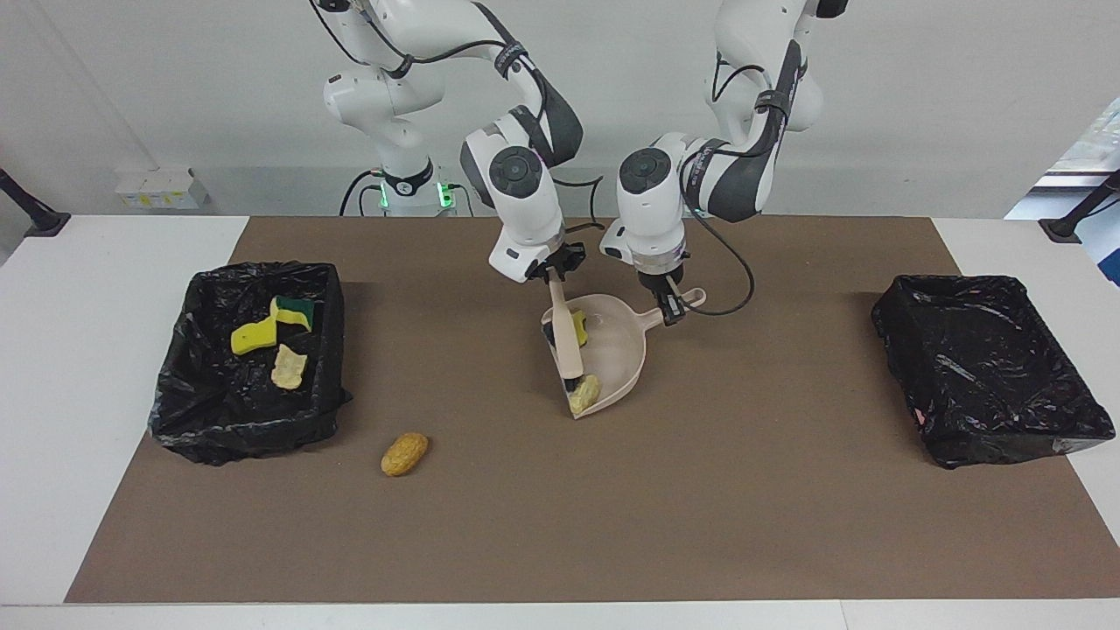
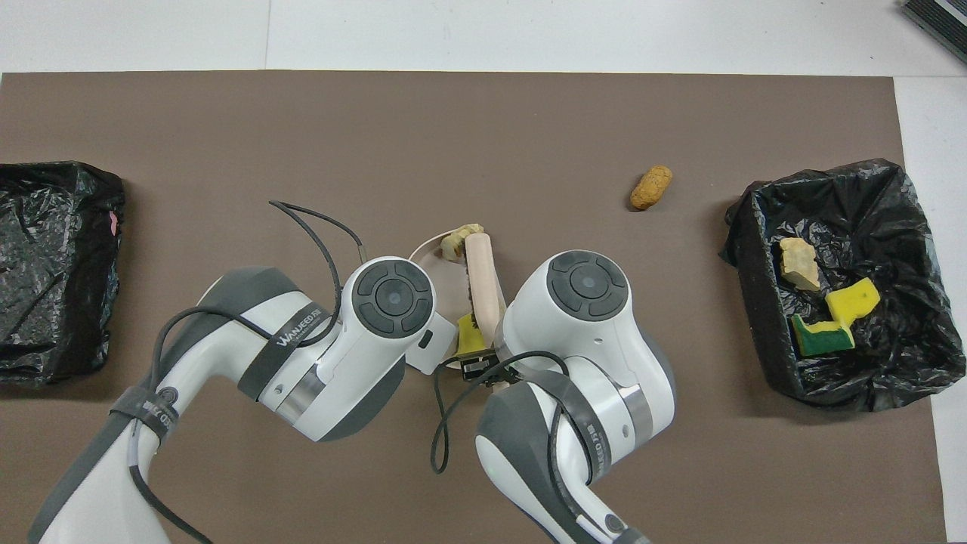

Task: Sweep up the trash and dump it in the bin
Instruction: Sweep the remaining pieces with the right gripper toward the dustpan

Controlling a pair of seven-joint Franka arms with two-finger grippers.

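My right gripper (image 1: 555, 273) is shut on the beige brush (image 1: 567, 337), whose black bristles rest at the dustpan's open lip. My left gripper (image 1: 669, 308) is shut on the handle of the beige dustpan (image 1: 623, 346), which lies flat on the mat. Trash in the pan: a yellow sponge chunk (image 1: 579, 325) and a pale bread lump (image 1: 584, 394) at the lip. A brown roll (image 1: 404, 453) lies loose on the mat, beside the bin (image 1: 254, 429) at the right arm's end. In the overhead view the arms cover most of the dustpan (image 2: 430, 253); the brush (image 2: 483, 283) and roll (image 2: 651, 187) show.
The bin (image 2: 891, 378) at the right arm's end holds two yellow sponge pieces and a bread lump. A second black-lined bin (image 1: 989, 420) stands at the left arm's end with nothing seen in it. A brown mat (image 1: 700, 525) covers the table.
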